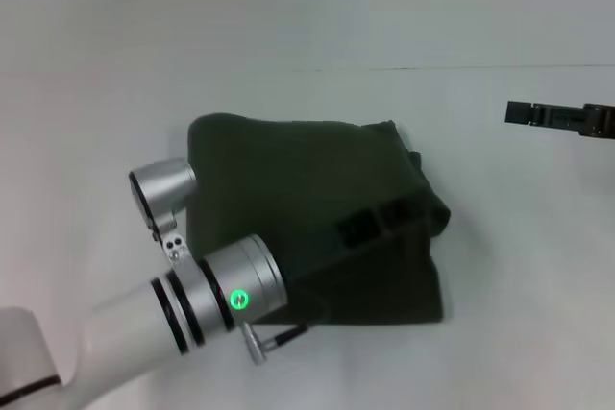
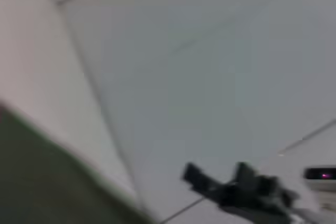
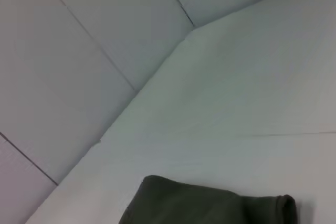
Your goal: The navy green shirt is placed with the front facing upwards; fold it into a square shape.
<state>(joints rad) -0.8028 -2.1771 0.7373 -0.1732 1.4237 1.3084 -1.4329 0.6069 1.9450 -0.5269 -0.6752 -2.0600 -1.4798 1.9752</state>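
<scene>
**Folded shirt under the left arm**

The navy green shirt (image 1: 317,208) lies on the white table (image 1: 500,256), already folded into a rough, bulky square. The left gripper (image 1: 370,221) reaches over its middle and front, dark fingers in the air above the cloth. The right gripper (image 1: 519,113) hangs off to the right, well apart from the shirt.

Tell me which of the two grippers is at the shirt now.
The left gripper: it reaches over the navy green shirt at a raised fold. The right gripper hangs apart over bare table.
</scene>
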